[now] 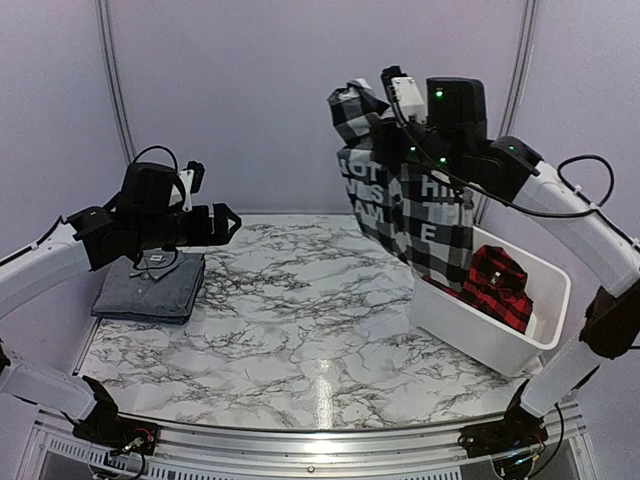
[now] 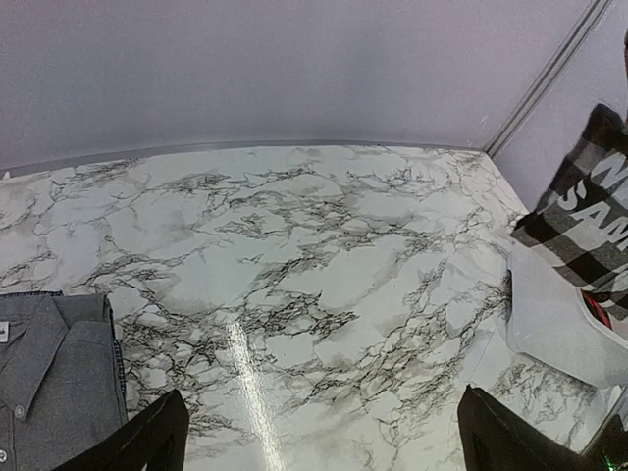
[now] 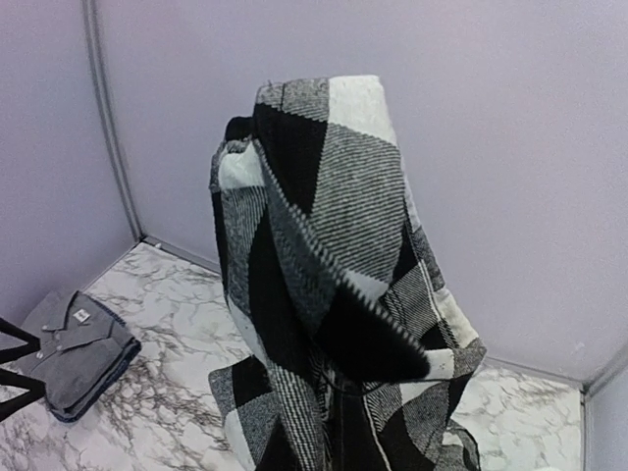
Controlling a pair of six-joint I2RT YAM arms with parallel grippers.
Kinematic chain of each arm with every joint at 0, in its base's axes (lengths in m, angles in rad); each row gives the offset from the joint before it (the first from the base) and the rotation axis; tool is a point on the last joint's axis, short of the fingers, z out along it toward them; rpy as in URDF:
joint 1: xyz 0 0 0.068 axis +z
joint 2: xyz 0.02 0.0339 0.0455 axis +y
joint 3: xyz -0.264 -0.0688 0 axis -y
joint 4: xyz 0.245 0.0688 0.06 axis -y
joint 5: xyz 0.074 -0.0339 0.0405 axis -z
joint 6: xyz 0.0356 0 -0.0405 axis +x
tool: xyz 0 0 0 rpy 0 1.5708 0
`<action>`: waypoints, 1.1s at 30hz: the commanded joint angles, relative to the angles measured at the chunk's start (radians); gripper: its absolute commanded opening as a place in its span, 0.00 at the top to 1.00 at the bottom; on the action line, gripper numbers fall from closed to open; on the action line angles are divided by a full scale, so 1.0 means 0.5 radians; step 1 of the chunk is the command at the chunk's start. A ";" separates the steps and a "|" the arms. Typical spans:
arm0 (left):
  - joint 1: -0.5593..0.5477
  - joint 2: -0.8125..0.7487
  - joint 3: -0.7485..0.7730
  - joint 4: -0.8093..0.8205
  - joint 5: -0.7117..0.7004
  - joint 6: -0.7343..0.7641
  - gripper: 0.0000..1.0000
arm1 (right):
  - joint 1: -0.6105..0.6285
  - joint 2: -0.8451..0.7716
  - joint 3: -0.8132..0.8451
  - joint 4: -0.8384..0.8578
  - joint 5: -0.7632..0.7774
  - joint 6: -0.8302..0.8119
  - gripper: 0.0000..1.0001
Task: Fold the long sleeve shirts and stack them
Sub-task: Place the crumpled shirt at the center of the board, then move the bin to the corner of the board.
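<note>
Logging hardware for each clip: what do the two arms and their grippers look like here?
Both the left arm and right arm have white tubular links with bulky black joint housings. Black cables loop off each, and small green lights glow on the right arm's joints. The left gripper has black wedge-shaped fingers; the right gripper is mostly hidden by the black-and-white checked shirt.

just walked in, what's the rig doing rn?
The right end effector is shut on the black-and-white checked shirt, holding it up in the air by the white bin. A red-and-black checked shirt lies in that bin. The left end effector is open and empty, hovering over the marble table near a folded grey shirt.
</note>
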 commanded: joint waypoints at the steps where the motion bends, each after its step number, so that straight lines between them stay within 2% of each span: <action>1: 0.013 -0.128 0.059 -0.150 -0.021 -0.043 0.01 | 0.217 0.314 0.268 0.224 0.020 -0.231 1.00; 4: 0.033 -0.182 0.051 -0.239 -0.099 -0.073 0.01 | 0.318 0.502 0.270 0.329 0.081 -0.231 1.00; 7: 0.098 -0.220 0.009 -0.296 -0.140 -0.146 0.01 | 0.452 0.589 0.096 0.396 0.129 -0.192 1.00; 10: 0.176 -0.249 -0.067 -0.301 -0.095 -0.227 0.01 | 0.612 0.535 -0.286 0.520 0.099 -0.130 0.73; 12: 0.214 -0.252 -0.121 -0.299 -0.070 -0.245 0.01 | 0.686 0.427 -0.545 0.578 0.009 0.000 0.59; 14: 0.244 -0.223 -0.148 -0.295 -0.018 -0.227 0.01 | 0.707 0.308 -0.759 0.615 -0.114 0.140 0.47; 16: 0.257 -0.155 -0.160 -0.294 0.041 -0.188 0.01 | 0.707 0.182 -0.925 0.653 -0.097 0.262 0.33; 18: 0.262 -0.087 -0.168 -0.280 0.110 -0.164 0.01 | 0.691 0.109 -1.000 0.616 0.008 0.318 0.26; 20: 0.264 -0.019 -0.180 -0.238 0.241 -0.159 0.01 | 0.624 0.125 -1.002 0.524 0.067 0.391 0.25; 23: 0.262 0.081 -0.204 -0.154 0.462 -0.182 0.01 | 0.439 0.193 -0.994 0.381 -0.049 0.586 0.30; 25: 0.263 0.158 -0.215 -0.141 0.500 -0.194 0.01 | 0.337 0.231 -1.051 0.387 -0.142 0.679 0.33; 29: 0.260 0.272 -0.231 -0.135 0.524 -0.177 0.01 | 0.303 0.376 -1.022 0.425 -0.310 0.696 0.44; 33: 0.260 0.335 -0.271 -0.093 0.505 -0.195 0.01 | 0.293 0.490 -1.009 0.322 -0.297 0.730 0.48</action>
